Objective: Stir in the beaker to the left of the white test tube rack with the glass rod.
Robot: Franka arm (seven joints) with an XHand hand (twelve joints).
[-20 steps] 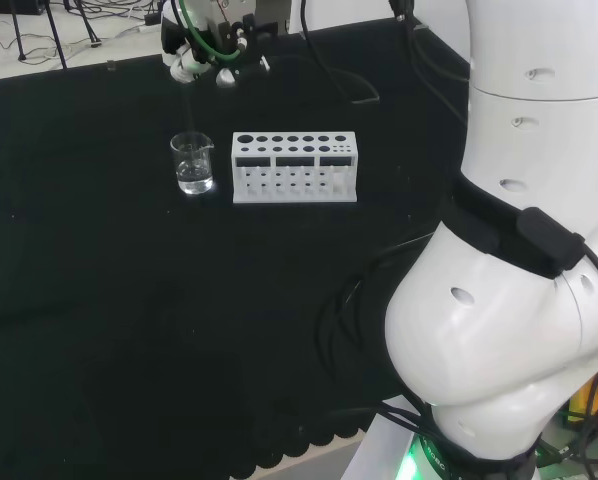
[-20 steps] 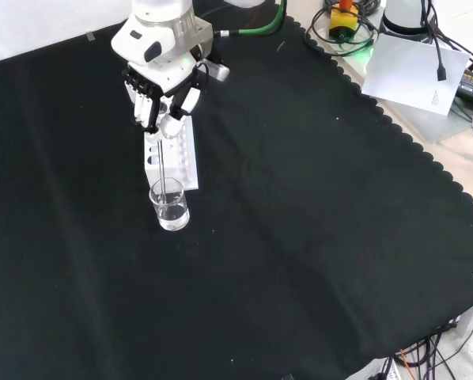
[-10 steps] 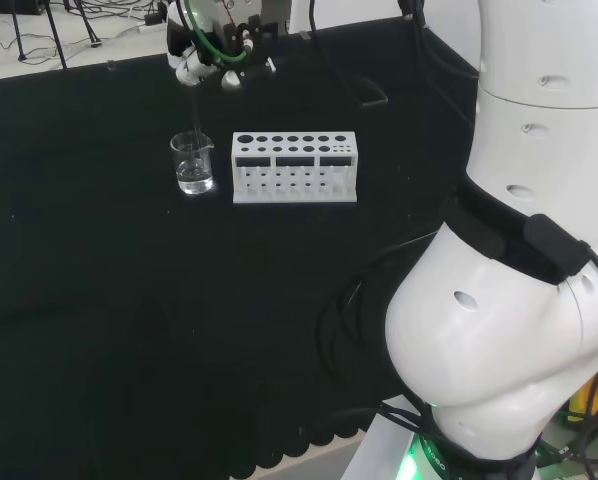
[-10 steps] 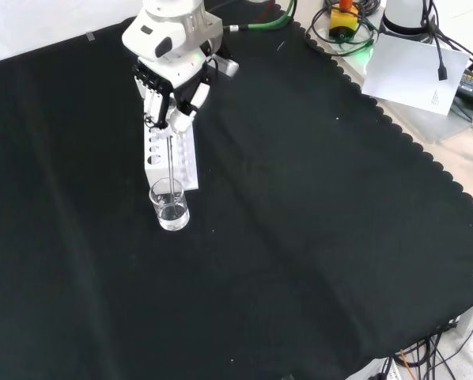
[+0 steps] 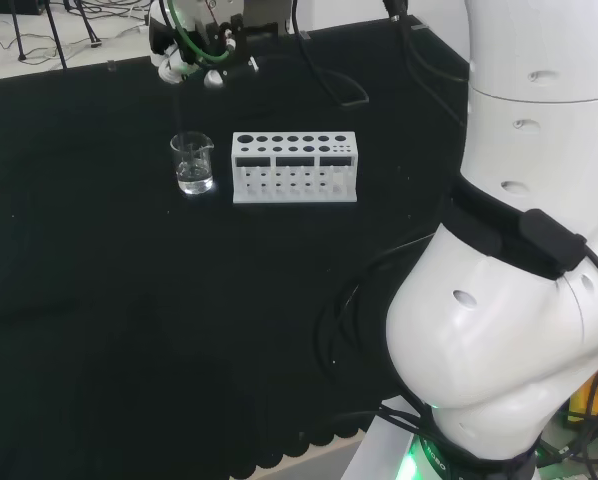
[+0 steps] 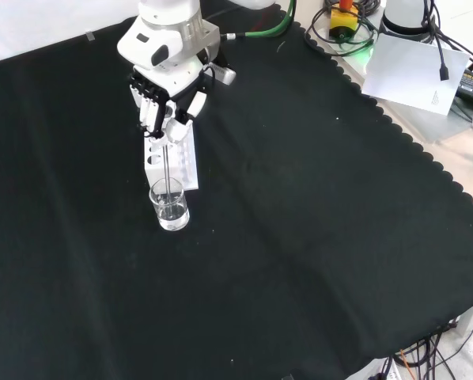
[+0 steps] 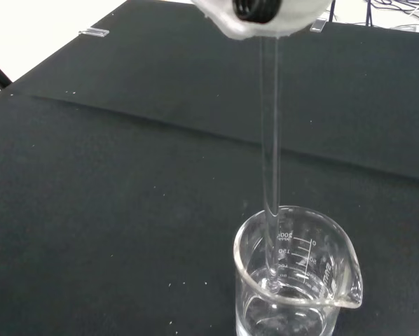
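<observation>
Wrist view: we see hand [image 6: 167, 111] pinching thin clear glass rod [image 7: 269, 147], near-upright, tip dipped in small clear glass beaker [image 7: 297, 280] directly below hand.

Bench [image 6: 315, 237]: black cloth cover, scalloped edge. Pale floor [image 5: 39, 45] beyond, with black cables [image 5: 109, 12] and stand legs. White paper sheet [image 6: 410, 71] beside bench, front view.

The bench is lit evenly and brightly from above, and almost no shadow is thrown on the black cloth [image 6: 300, 237]. Small highlights are seen on the beaker [image 7: 297, 280] rim and along the glass rod [image 7: 269, 140] in the wrist view. The white part of the hand [image 7: 265, 14] is blurred there, perhaps being out of focus.
</observation>
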